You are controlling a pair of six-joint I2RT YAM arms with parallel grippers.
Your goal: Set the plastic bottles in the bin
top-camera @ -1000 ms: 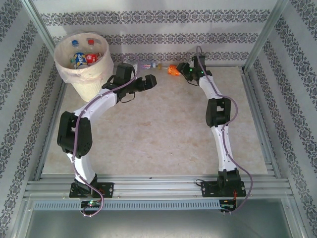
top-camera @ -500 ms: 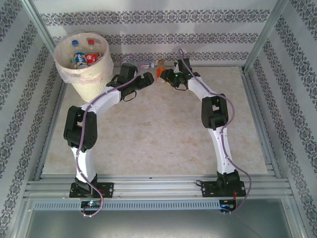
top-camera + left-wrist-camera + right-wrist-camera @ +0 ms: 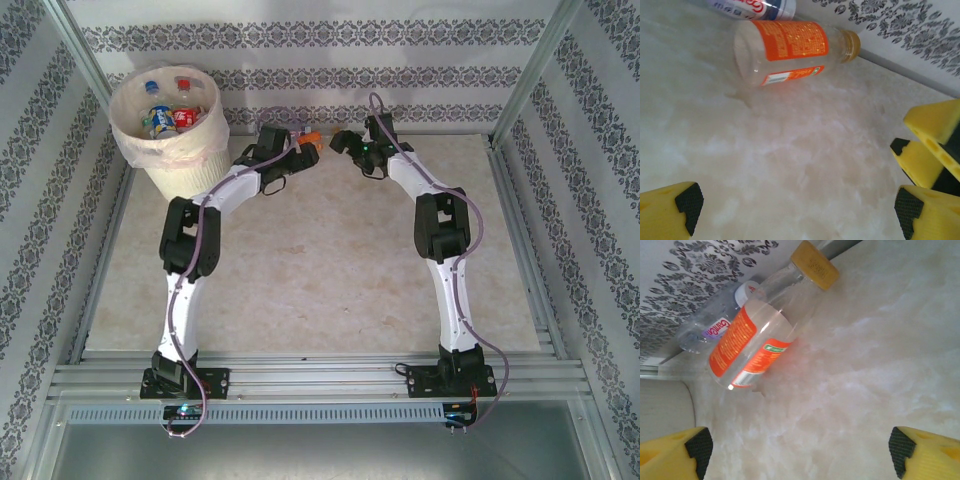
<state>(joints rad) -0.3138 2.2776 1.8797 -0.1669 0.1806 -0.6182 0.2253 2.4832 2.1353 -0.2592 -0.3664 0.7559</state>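
Note:
An orange-labelled plastic bottle (image 3: 790, 47) with an amber cap lies on its side on the table by the back wall, free of both grippers. It also shows from above (image 3: 313, 137) and in the right wrist view (image 3: 755, 345). A second clear bottle (image 3: 715, 327) with red lettering lies behind it against the wall. My left gripper (image 3: 795, 205) is open, just short of the orange bottle, over bare table. My right gripper (image 3: 797, 447) is open too, facing the bottle from the other side. The cream bin (image 3: 190, 165) stands at the back left with several bottles (image 3: 160, 100) inside.
The patterned back wall (image 3: 420, 90) runs right behind the two bottles. The right gripper's yellow fingers (image 3: 935, 125) stand close by at the right edge of the left wrist view. The two grippers nearly meet at the back middle (image 3: 322, 148). Metal frame posts (image 3: 85, 55) flank the table.
My right gripper carried the orange bottle left along the back wall, then opened and let it go onto the table. My left arm reached further back towards it.

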